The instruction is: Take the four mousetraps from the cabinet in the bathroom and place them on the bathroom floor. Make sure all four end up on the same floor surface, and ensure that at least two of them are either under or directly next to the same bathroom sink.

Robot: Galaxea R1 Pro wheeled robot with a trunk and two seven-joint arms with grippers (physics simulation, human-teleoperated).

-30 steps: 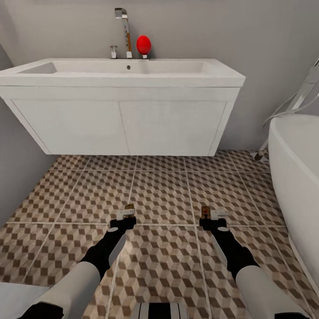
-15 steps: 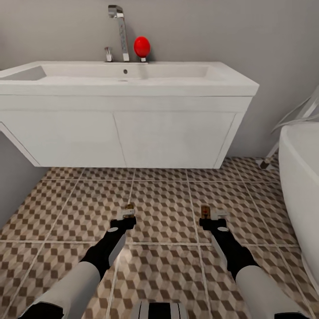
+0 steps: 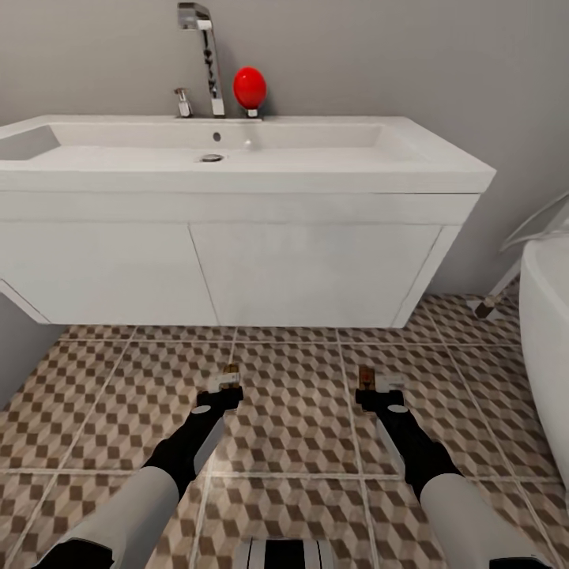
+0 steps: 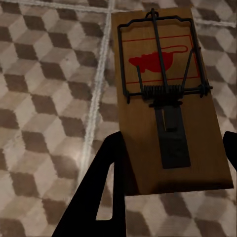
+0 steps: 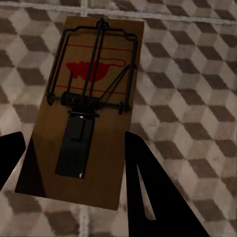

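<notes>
While each gripper, left and right, is closed on one mousetrap above the floor before the sink, none seems set down yet, two others unseen.

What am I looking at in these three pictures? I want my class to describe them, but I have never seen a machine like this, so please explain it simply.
These are simulator renders of a wheeled robot with two arms in a bathroom. The large picture comes from a camera on its head, looking down over both arms. Ahead hangs a white sink with a metal tap and a red ball-like object; the floor has cube-patterned tiles, and a white bathtub edges in at the right. The other two pictures come from cameras near each gripper. The left gripper holds a wooden mousetrap between its dark fingers; the right gripper holds another mousetrap. Both traps are above the tiles.
</notes>
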